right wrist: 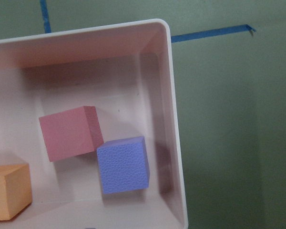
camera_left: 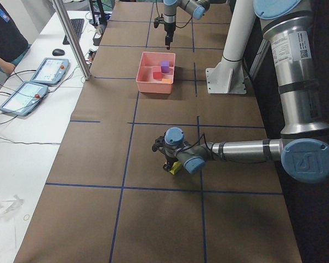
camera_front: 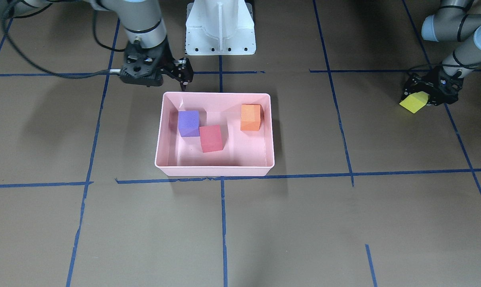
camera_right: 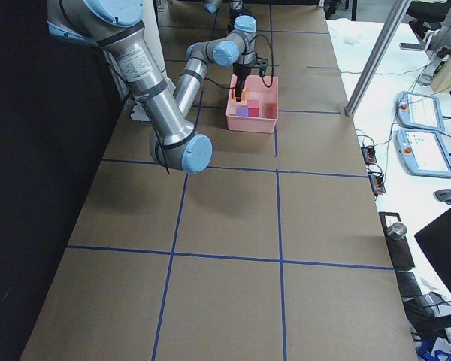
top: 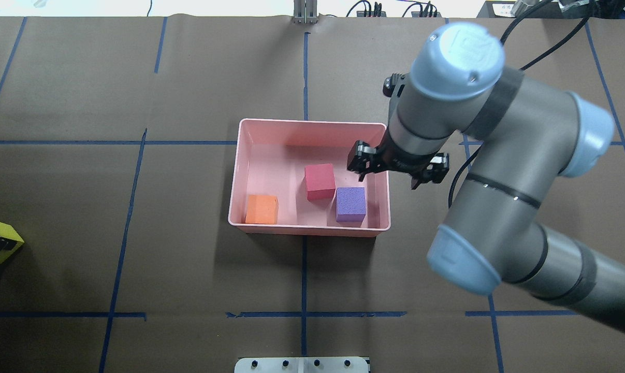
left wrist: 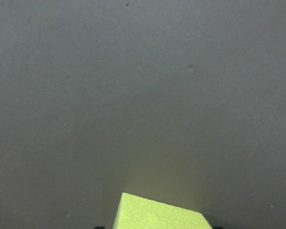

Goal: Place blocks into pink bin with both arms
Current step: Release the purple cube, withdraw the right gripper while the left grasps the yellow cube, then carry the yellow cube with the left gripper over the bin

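step: last pickup | left hand point(camera_front: 424, 98) clamps yellow block point(camera_front: 414, 102), well apart from pink bin point(camera_front: 216, 171) | right hand point(top: 388, 181) spread, empty | next: likely carry across, release inside

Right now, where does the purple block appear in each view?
Front-facing: purple block, upper left in pink bin.
Overhead: block, bin's lower right.
Exterior left: block, bin's far right.
Exterior right: block, bin's near left.
Left wrist: not in it.
Right wrist: block, lower centre.
Landmark: red-pink block beside it.
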Controlling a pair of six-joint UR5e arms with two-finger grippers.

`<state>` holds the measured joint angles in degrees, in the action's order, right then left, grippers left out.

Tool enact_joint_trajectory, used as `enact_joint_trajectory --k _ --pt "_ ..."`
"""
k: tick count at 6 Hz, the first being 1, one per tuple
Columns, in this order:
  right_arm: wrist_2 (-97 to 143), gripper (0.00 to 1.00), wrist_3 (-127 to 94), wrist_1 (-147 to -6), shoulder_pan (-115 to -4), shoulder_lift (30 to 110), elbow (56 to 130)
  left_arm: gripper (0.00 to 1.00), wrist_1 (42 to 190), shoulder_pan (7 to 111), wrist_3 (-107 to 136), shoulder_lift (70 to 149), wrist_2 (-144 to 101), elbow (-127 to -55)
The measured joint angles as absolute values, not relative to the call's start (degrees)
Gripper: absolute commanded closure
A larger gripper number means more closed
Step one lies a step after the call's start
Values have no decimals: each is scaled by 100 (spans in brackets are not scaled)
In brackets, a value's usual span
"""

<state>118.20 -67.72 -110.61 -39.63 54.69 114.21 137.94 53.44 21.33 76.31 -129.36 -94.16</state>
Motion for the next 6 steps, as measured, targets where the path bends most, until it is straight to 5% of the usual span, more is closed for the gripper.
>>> enact_joint_trajectory --k 3,6 --pt "12256 0 -4655 -11053 -4890 6244 11526 51 10962 5712 2500 9079 -13028 -10689" --pt "12623 0 -1921 -11004 -6000 7542 11732 50 7836 5314 4148 11959 -12789 -11045"
